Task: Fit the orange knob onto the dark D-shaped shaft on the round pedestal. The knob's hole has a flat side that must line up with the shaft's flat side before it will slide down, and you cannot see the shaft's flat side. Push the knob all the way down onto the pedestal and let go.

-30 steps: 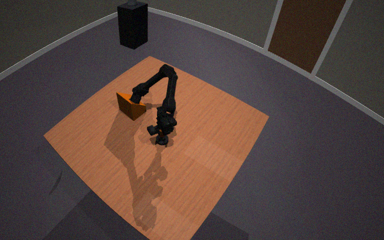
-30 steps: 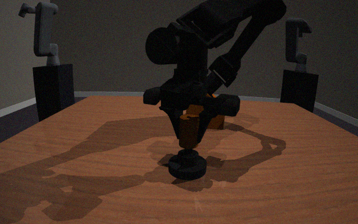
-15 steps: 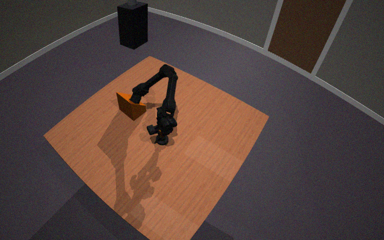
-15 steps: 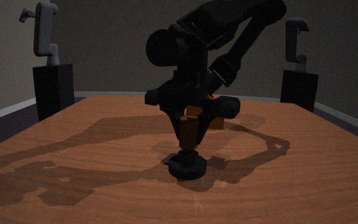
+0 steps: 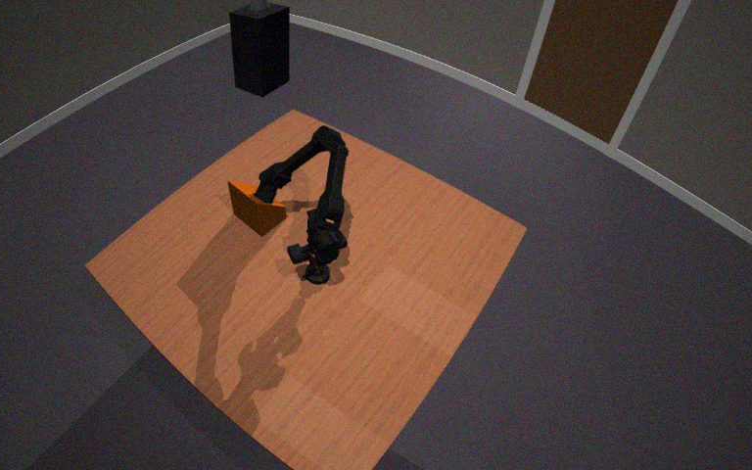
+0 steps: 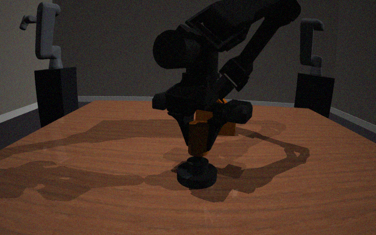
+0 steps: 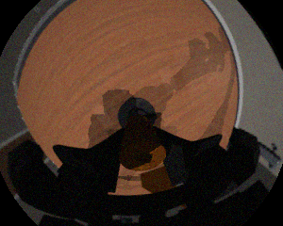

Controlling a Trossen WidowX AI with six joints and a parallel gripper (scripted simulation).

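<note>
The orange knob (image 6: 198,138) (image 7: 156,158) is upright between the fingers, much of it in shade. My gripper (image 6: 198,145) is shut on it, pointing down. The dark round pedestal (image 5: 317,277) (image 6: 197,178) (image 7: 124,112) stands on the table directly below the knob. The knob's lower end is just above the raised dark middle part (image 6: 197,161) of the pedestal; the exterior view shows at most a very narrow gap. The shaft's flat side and the knob's hole cannot be made out. In the top view the gripper mostly hides the knob.
The orange angular block (image 5: 258,215) (image 6: 227,129) stands at the arm's base, behind the gripper in the exterior view. The wooden table (image 5: 415,232) (image 6: 97,212) carries the arm's shadows. Dark stands (image 5: 259,52) (image 6: 56,96) are beyond the table's edges.
</note>
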